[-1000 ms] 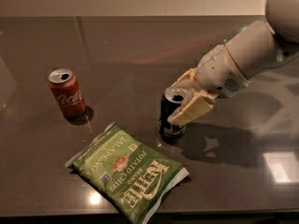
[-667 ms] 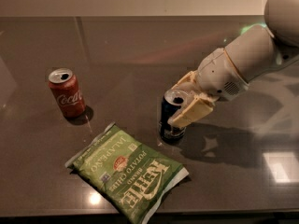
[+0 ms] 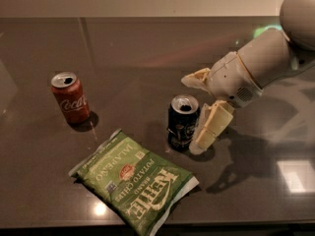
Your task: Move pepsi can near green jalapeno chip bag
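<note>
The pepsi can [image 3: 181, 124] stands upright on the dark table, dark with a silver open top, just off the upper right corner of the green jalapeno chip bag [image 3: 134, 181], which lies flat at the front. My gripper [image 3: 193, 113] is at the can's right side with its jaws spread. The far finger [image 3: 196, 77] is behind the can and apart from it. The near finger [image 3: 210, 127] lies alongside the can's right wall; I cannot tell whether it touches.
A red Coca-Cola can [image 3: 70, 98] stands upright at the left, behind the bag. My arm [image 3: 266, 58] reaches in from the upper right. The dark glossy table [image 3: 147, 48] extends to the back, with its front edge under the bag's lower corner.
The jaws have spread apart from the pepsi can and the far finger has lifted away from it. The can stands where it was, by the bag's corner.
</note>
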Motion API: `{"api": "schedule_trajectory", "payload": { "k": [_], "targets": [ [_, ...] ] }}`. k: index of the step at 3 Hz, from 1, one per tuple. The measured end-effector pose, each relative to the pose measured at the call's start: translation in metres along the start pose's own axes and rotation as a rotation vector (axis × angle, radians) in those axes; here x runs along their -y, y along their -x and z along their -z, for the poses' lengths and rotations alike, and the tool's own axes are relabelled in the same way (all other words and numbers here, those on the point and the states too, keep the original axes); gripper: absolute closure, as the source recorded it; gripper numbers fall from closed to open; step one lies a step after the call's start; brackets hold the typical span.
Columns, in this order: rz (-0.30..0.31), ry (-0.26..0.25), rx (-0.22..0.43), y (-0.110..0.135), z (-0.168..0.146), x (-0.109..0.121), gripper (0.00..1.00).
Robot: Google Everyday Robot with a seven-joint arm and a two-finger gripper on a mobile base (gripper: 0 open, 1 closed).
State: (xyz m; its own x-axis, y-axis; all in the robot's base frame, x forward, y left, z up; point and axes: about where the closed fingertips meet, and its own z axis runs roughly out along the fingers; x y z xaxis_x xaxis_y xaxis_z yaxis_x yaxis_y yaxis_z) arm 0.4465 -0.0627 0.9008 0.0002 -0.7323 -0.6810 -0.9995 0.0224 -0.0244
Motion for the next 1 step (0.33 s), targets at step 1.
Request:
{"api": "schedule_trajectory", "payload": {
  "k": [1],
  "targets": [
    [0.000,0.000,0.000,0.0001,0.0000,0.0000,0.00]
  ]
}}
